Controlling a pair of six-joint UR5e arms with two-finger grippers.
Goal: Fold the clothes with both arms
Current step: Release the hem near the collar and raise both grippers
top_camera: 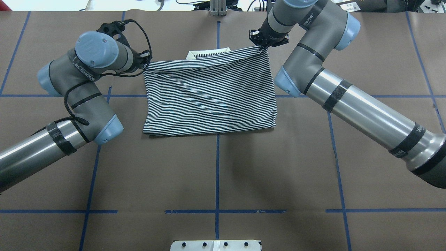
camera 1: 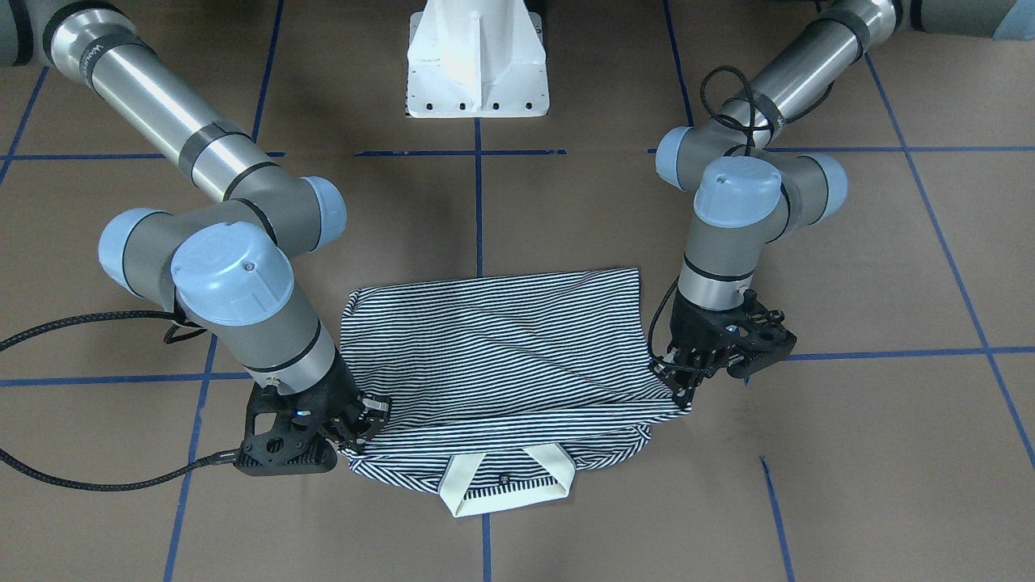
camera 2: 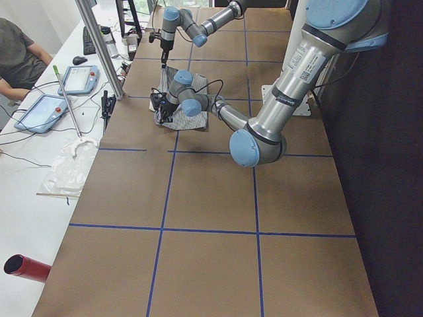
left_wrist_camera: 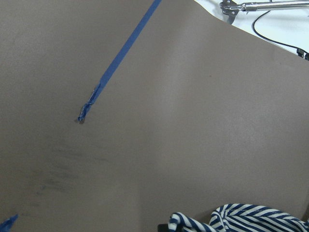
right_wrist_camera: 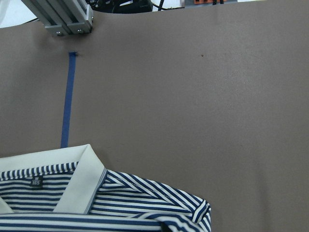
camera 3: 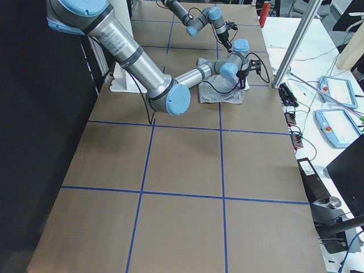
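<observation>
The striped polo shirt [camera 1: 501, 347] lies mid-table, folded over on itself, with its white collar [camera 1: 509, 485] sticking out on the side far from the robot. In the overhead view the shirt [top_camera: 209, 94] forms a rough rectangle. My left gripper [top_camera: 146, 60] is shut on the upper layer's corner near the collar; it is on the right in the front view [camera 1: 686, 386]. My right gripper [top_camera: 261, 47] is shut on the opposite corner, on the left in the front view [camera 1: 365, 427]. The right wrist view shows the collar [right_wrist_camera: 82, 181] and a fabric corner.
The white pedestal base [camera 1: 477, 61] stands at the robot's side of the table. Blue tape lines [top_camera: 217, 167] grid the brown tabletop. Beyond the far edge are a metal post [camera 2: 99, 46], tablets [camera 2: 46, 109], cables and a seated person [camera 2: 16, 59].
</observation>
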